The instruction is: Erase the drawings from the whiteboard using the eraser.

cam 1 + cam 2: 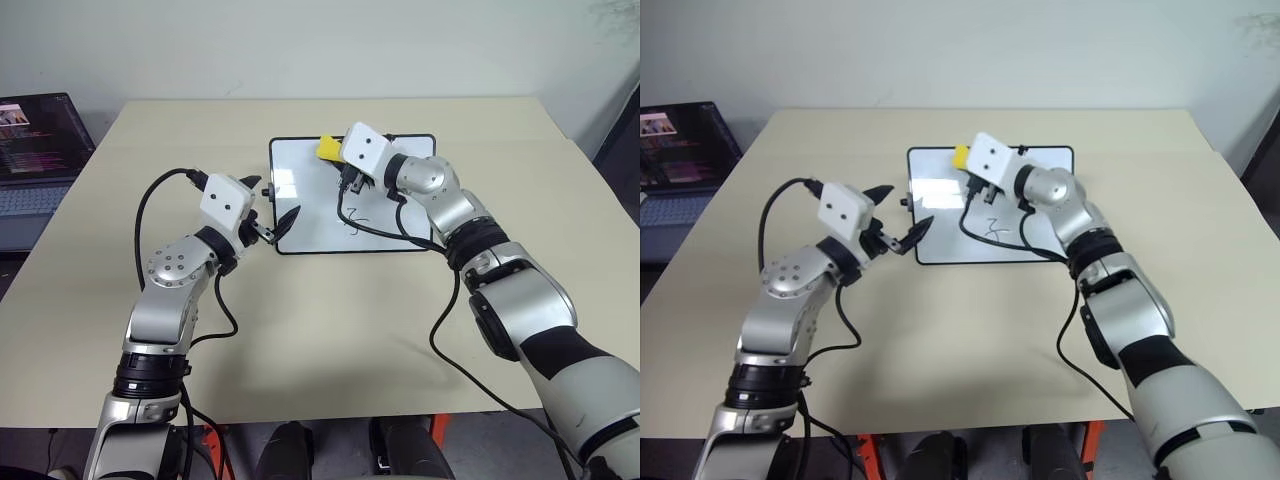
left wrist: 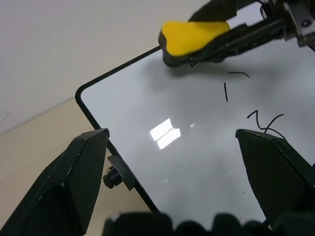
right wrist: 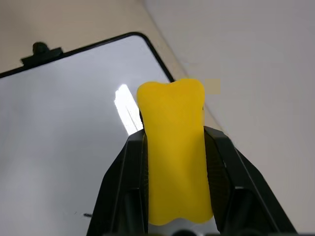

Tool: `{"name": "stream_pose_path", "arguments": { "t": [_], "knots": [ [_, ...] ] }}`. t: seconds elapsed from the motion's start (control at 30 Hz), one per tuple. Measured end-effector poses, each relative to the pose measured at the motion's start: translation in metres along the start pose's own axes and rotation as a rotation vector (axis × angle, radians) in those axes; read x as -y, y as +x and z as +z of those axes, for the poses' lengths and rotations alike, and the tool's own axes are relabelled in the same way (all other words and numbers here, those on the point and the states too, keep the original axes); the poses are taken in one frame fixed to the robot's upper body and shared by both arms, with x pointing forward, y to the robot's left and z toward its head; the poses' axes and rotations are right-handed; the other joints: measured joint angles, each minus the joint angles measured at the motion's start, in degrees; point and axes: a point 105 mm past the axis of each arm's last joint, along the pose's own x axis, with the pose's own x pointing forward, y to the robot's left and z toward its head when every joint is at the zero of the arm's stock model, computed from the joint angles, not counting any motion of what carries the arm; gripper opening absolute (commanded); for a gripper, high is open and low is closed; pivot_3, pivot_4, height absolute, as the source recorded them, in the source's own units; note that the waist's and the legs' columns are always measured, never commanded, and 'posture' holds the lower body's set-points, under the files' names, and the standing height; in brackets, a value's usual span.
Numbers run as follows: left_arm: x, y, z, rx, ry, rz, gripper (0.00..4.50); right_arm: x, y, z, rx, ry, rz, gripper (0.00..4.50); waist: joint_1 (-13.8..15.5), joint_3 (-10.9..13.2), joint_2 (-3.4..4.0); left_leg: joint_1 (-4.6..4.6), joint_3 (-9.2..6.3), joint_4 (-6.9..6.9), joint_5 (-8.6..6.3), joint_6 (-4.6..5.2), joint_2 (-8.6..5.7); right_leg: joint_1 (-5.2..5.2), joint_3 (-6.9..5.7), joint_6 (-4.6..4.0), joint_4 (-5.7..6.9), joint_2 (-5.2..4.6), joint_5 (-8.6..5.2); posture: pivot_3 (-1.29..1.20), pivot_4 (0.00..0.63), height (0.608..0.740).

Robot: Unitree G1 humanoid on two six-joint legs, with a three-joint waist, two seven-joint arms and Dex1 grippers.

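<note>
The whiteboard (image 1: 305, 225) lies flat in the middle of the table, black-framed, with a small knob (image 2: 111, 178) on its left edge. The drawings (image 1: 357, 222) are thin black strokes in its right-middle part, seen closer as a short line (image 2: 226, 91) and a squiggle (image 2: 266, 123). My right gripper (image 3: 174, 135) is shut on the yellow eraser (image 1: 328, 148) and holds it over the far part of the board, beyond the strokes. Whether the eraser touches the board I cannot tell. My left gripper (image 1: 275, 200) stands open at the board's left edge, holding nothing.
An open laptop (image 1: 40, 150) sits off the table's far left corner. Black cables hang from both wrists, and the right one loops over the board near the drawings. Bare tan tabletop (image 1: 330, 330) surrounds the board.
</note>
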Motion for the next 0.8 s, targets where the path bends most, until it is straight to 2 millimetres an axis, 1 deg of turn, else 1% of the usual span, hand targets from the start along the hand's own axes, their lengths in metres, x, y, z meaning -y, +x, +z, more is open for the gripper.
{"name": "stream_pose_path", "arguments": {
  "t": [0.27, 0.37, 0.53, 0.63, 0.8],
  "knots": [
    [0.000, 0.001, 0.001, 0.002, -0.001, -0.003, 4.50, 0.000, -0.001, -0.004, -0.021, 0.011, -0.001, 1.19, 0.0, 0.0, 0.00, 0.00, 0.00, 0.00, 0.00, -0.01, 0.00, 0.00, 0.00, 0.00, 0.00, 0.00, 0.00, 0.00, 0.150, 0.740],
    [0.001, 0.001, 0.001, 0.006, -0.006, -0.010, 4.50, 0.001, -0.003, -0.011, -0.044, 0.021, -0.003, 1.19, 0.0, 0.0, 0.00, 0.00, 0.01, 0.00, 0.00, -0.01, 0.00, 0.00, 0.00, 0.00, 0.00, 0.00, 0.00, 0.00, 0.150, 0.740],
    [0.009, 0.002, 0.007, 0.035, -0.045, -0.045, 4.50, 0.003, -0.006, -0.022, -0.085, 0.047, -0.014, 1.19, 0.0, 0.0, 0.00, 0.00, 0.02, 0.00, 0.01, -0.01, 0.00, 0.00, 0.01, 0.00, 0.00, 0.00, 0.00, 0.00, 0.150, 0.740],
    [0.015, 0.003, 0.009, 0.049, -0.080, -0.071, 4.50, 0.005, -0.007, -0.024, -0.089, 0.055, -0.025, 1.19, 0.0, 0.0, 0.00, 0.00, 0.02, 0.00, 0.01, -0.01, 0.00, 0.00, 0.01, 0.00, 0.00, 0.00, 0.00, 0.00, 0.150, 0.740],
    [0.017, 0.003, 0.008, 0.040, -0.103, -0.085, 4.50, 0.006, -0.010, -0.030, -0.107, 0.065, -0.035, 1.19, 0.0, 0.0, 0.00, 0.00, 0.03, 0.01, 0.01, -0.01, 0.00, 0.00, 0.02, 0.00, 0.01, 0.00, 0.00, 0.00, 0.150, 0.740]
  ]
}}
